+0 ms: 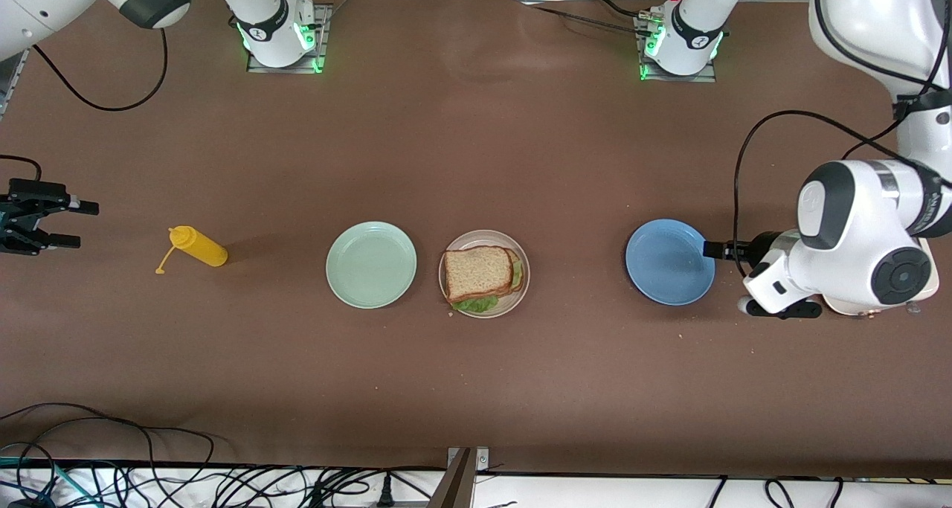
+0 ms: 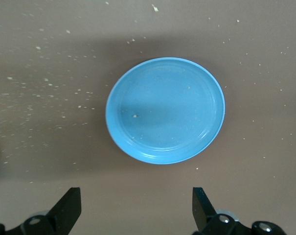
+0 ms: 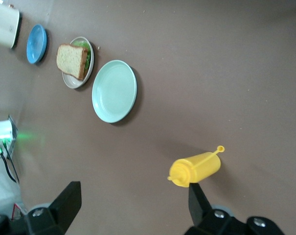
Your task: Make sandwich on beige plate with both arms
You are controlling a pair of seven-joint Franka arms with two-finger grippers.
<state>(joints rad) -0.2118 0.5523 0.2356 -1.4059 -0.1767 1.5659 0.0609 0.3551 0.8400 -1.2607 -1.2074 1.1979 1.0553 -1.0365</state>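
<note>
We judge the sandwich [image 1: 480, 274] finished: it sits assembled on the beige plate [image 1: 520, 294] at mid-surface, green plate [image 1: 371, 264] close by at its 9 o'clock, blue plate [image 1: 668, 262] well apart at 3. Nothing remains but retreat. Our left gripper [image 2: 136, 208] hangs over the blue plate's edge, our right gripper [image 1: 56, 224] near the mustard bottle [image 1: 199, 246]; both jaws open, empty. The brown surface [image 1: 476, 121] shows crumbs.

Beige plate [image 1: 523, 285], brown-and-green sandwich [image 1: 480, 273], yellow bottle [image 1: 198, 245].
</note>
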